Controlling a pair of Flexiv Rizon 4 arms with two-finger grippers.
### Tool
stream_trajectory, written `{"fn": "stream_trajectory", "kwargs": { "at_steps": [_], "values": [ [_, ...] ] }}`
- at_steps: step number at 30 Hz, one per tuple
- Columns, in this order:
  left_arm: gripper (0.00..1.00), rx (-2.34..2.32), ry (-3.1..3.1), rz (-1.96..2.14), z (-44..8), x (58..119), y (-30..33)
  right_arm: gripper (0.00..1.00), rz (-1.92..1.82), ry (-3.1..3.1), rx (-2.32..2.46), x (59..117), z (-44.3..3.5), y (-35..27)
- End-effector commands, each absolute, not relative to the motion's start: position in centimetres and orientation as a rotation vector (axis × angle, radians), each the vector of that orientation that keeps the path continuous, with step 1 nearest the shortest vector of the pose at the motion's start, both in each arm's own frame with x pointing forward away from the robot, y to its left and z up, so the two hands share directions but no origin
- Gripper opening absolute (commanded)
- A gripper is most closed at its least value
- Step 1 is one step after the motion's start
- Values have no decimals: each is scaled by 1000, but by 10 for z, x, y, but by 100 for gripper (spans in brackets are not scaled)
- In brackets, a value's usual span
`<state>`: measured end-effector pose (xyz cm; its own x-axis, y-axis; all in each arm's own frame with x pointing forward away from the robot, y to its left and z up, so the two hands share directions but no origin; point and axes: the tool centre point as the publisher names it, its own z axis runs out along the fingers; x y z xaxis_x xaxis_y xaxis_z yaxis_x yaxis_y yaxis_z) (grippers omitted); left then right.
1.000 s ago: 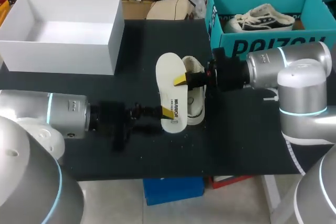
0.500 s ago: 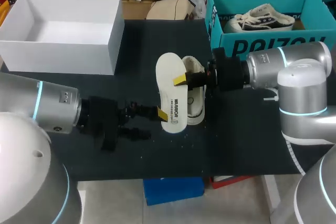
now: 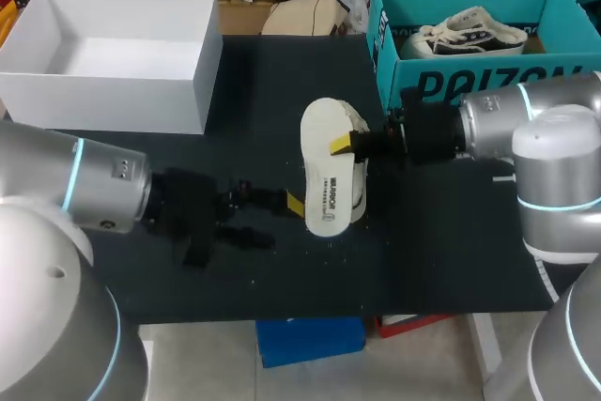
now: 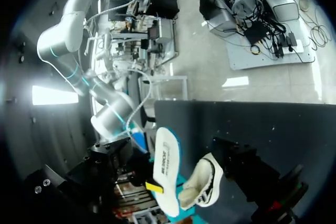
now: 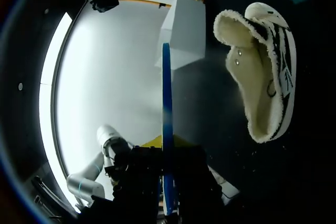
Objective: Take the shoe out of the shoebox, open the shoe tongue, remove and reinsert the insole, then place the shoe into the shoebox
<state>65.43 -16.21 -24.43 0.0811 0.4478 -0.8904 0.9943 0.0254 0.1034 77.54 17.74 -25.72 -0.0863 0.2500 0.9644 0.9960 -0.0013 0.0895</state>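
The white insole (image 3: 325, 176) hangs over the middle of the black mat with my right gripper (image 3: 343, 146) shut on its edge. In the right wrist view the insole (image 5: 167, 119) shows edge-on as a thin blue-white strip between the fingers of that gripper (image 5: 167, 182). The fleece-lined white shoe (image 3: 357, 191) lies on the mat just under and right of the insole, its opening (image 5: 247, 72) facing the right wrist camera. My left gripper (image 3: 274, 220) stands open just left of the insole's near end, holding nothing. In the left wrist view the insole (image 4: 165, 171) and shoe (image 4: 203, 186) lie ahead.
A teal shoebox (image 3: 470, 82) with a second shoe (image 3: 465, 33) in it stands at the back right, close behind my right arm. An open white box (image 3: 113, 100) stands at the back left. The black mat (image 3: 432, 260) ends near the table's front edge.
My left gripper opened wide and came off the insole's near end. My right gripper carried the insole a little to the right, over the shoe.
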Motion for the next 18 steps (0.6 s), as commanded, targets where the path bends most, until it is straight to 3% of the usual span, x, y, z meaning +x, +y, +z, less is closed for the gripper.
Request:
{"fn": "stream_trajectory", "kwargs": {
  "at_steps": [1,18],
  "values": [
    [100,1568,1494,-850,-245,661,-170,0,-1161,-1457,-1414,757,-244,147],
    [100,1584,1499,-864,-247,661,-175,0,-1164,-1474,-1457,752,-234,122]
  ]
}}
